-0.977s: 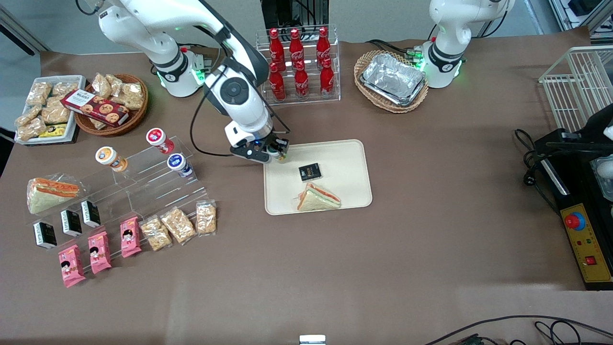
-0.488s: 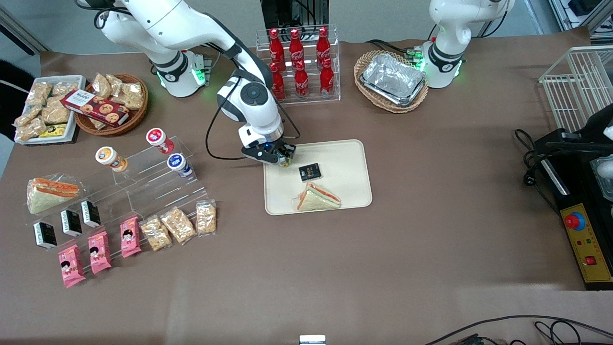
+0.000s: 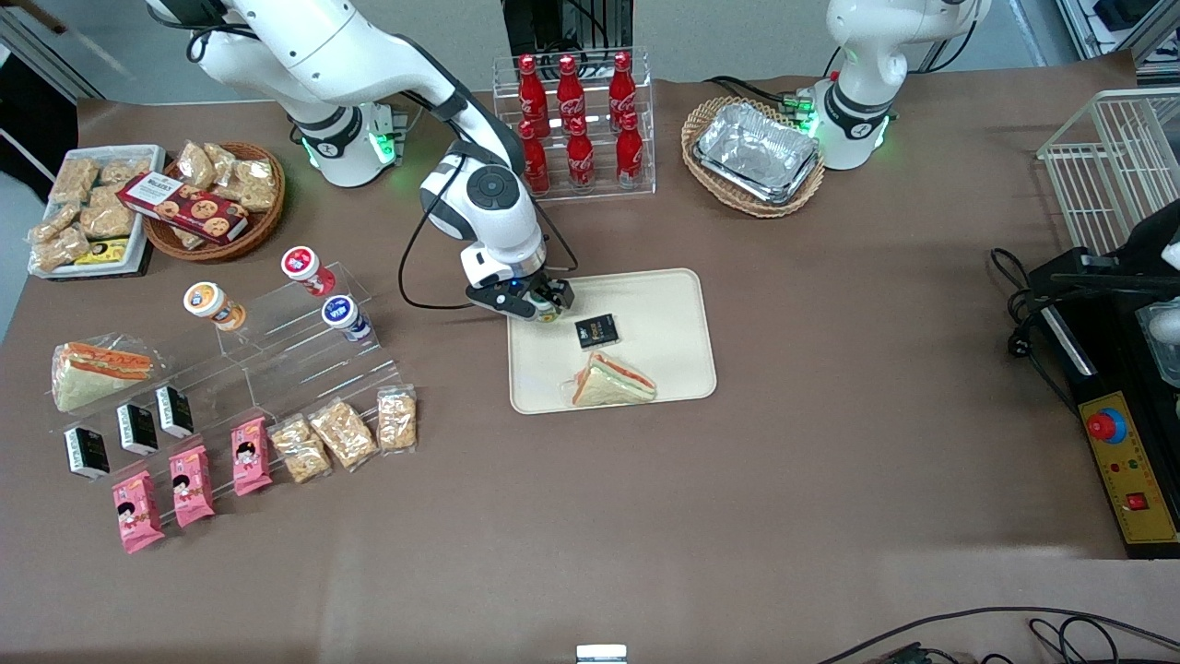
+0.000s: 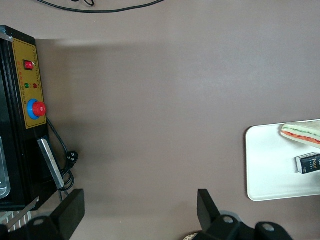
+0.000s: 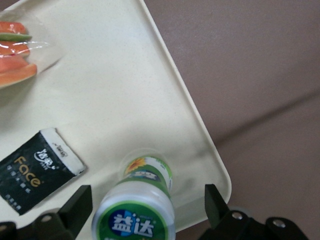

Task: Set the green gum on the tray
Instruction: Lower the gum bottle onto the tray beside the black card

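Lowered over tray (image 3: 664, 314) corner since 1 s ago: gripper (image 3: 544, 307), fingers spread apart around gum (image 5: 141, 205) standing on tray beside black packet (image 5: 36, 167), near sandwich (image 3: 610, 380).

Looked like a robotics lab mocked up as a snack shop: brown-covered worktop (image 3: 737, 480), clear acrylic display steps (image 3: 277, 341) with jars and snack packs, cola bottle rack (image 3: 573, 124), control box with red emergency-stop button (image 3: 1106, 426), loose cables (image 3: 1014, 627) at the worktop edge.
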